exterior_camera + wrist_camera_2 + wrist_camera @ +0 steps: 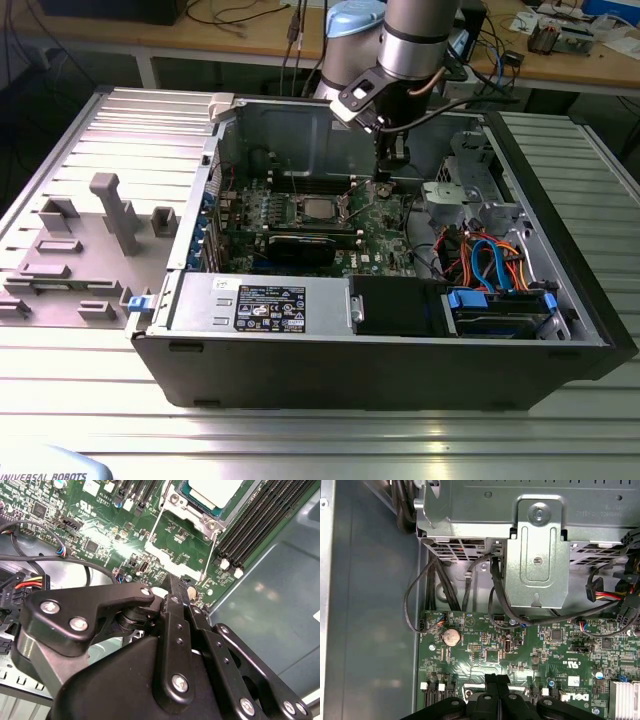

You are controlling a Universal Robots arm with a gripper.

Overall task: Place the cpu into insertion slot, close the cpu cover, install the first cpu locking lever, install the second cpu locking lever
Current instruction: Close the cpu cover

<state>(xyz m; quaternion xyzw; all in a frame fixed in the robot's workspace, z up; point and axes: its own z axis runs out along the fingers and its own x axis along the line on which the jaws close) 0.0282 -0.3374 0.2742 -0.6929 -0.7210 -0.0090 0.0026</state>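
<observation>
Second wrist view: we saw cpu [212, 490] seated in insertion slot [192, 512] on green motherboard [100, 525]. We noted cpu cover [167, 556] swung open, off chip. We found gripper [176, 582] fingers pressed together, tips at cover's free edge; couldn't tell if pinching it. Exterior view: arm [410, 50] reached into open computer case [380, 370].
</observation>
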